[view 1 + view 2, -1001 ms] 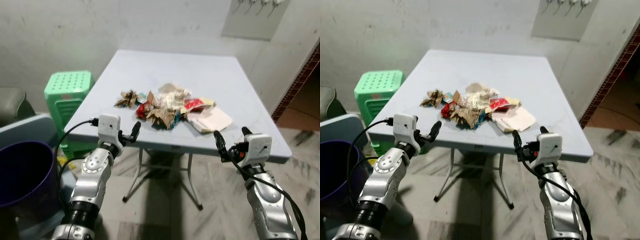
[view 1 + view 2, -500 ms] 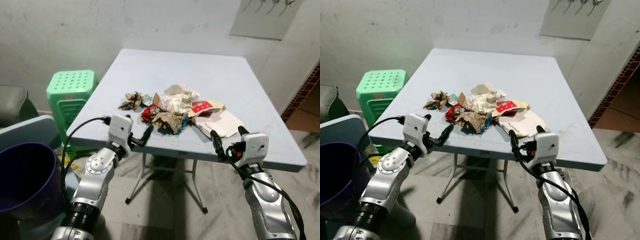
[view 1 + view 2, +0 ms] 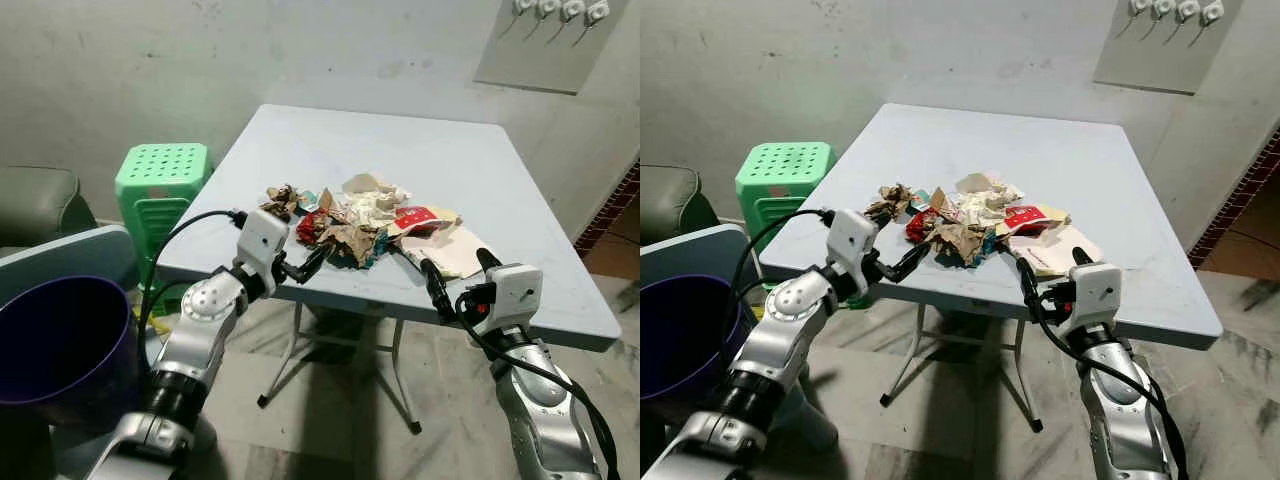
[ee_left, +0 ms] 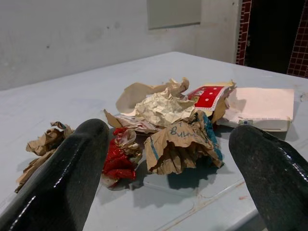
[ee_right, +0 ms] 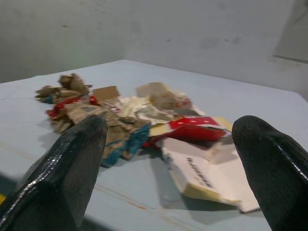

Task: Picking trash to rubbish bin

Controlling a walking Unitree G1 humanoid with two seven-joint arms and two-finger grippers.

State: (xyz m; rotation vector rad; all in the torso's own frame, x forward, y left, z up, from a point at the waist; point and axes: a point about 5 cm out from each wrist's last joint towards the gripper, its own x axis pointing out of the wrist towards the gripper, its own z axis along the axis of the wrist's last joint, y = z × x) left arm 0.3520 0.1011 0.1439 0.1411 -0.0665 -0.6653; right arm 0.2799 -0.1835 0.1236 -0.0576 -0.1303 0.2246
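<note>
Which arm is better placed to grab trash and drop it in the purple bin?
Probably the left. The left gripper, open, sits at the near edge beside the crumpled brown paper wad, and the purple plastic bin stands on that side.

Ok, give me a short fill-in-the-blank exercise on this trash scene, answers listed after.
1. The trash pile lies on the light blue ____.
2. Beside the table, on the robot's left, stands a ____ plastic stool.
3. The bin at the robot's left is ____ in colour.
4. The left end effector and right end effector both have their fingers ____.

Missing words: table; green; purple; open
</note>
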